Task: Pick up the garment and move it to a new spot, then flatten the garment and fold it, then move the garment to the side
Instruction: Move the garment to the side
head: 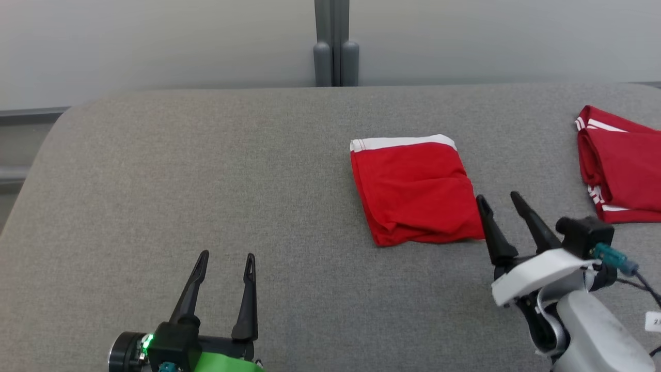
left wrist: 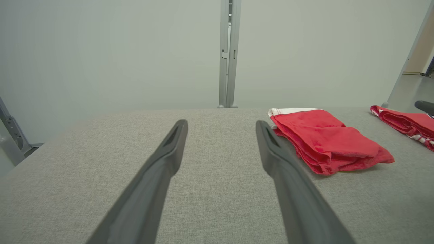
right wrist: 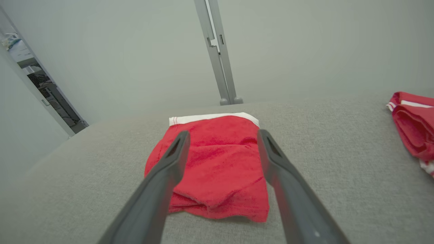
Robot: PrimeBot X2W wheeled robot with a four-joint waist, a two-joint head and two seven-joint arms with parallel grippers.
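Just ahead of right tool [head: 497, 197], slightly to its left: folded red garment [head: 415, 194], flat on grey worktop [head: 206, 170], right edge just beside tool's nearer finger. White waistband [head: 403, 142] on edge farthest from tool, bunched fold nearest. Long axis, by a little, from waistband to fold, running away from tool. Right tool spread wide, gripping nothing, aimed straight at garment in wrist view. Left tool [head: 227, 256] likewise spread and empty, garment well apart to its right. Right arm clearly nearer; folding apparently done, so likely its job to shift garment aside. Second red garment [head: 619, 170] off to right of right tool. No brand or readable writing on cloth; small white tag [head: 653, 321] by right arm, characters cut off.
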